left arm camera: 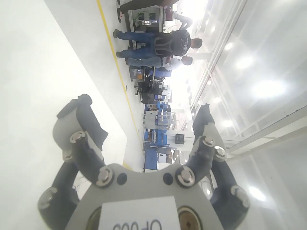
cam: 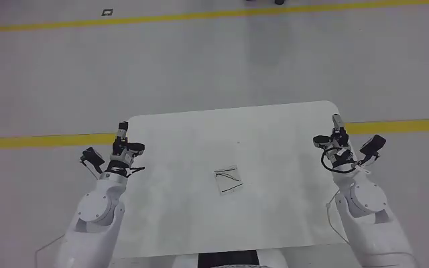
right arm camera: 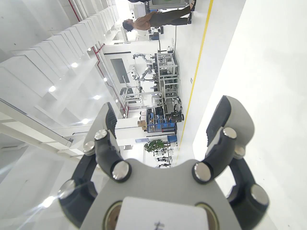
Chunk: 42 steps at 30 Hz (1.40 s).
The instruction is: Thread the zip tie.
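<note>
A thin black zip tie (cam: 228,179) lies loosely bent on the white table (cam: 188,147), a little right of the middle. My left gripper (cam: 122,128) is at the table's left edge, far from the tie. In the left wrist view my left gripper (left arm camera: 144,107) is open and holds nothing, aimed out at the room. My right gripper (cam: 337,121) is at the table's right edge, equally far from the tie. The right wrist view has my right gripper (right arm camera: 168,111) open too, with nothing between its fingers.
The table's far corners are rounded. Beyond its far edge the grey floor carries a yellow line (cam: 47,141), with another yellow line (cam: 201,16) running under the table. People and workstations stand in the hall behind, away from the table.
</note>
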Each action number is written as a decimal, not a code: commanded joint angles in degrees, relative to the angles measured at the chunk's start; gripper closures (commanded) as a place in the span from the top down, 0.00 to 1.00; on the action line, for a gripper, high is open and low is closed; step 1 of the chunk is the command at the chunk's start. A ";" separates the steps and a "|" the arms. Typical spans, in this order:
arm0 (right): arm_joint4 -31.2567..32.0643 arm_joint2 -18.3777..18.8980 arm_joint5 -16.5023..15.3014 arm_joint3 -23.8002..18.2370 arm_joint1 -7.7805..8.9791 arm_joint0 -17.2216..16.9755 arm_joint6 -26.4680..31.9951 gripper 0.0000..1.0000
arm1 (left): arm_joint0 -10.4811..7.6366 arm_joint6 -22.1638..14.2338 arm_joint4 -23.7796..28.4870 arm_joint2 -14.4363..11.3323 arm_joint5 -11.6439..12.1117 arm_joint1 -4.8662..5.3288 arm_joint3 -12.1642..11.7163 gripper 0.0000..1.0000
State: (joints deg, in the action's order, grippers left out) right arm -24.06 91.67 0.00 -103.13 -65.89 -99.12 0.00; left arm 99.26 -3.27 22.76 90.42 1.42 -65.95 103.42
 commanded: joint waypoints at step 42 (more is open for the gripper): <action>41.69 -13.80 -7.00 2.10 1.65 15.34 34.61 1.00 | 0.00 0.00 -0.01 0.00 -0.01 0.00 0.00 1.00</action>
State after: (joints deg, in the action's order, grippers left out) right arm 17.90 77.80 -7.03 -101.00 -64.23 -83.70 34.74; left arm 99.26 -3.26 22.74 90.42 1.41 -65.95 103.42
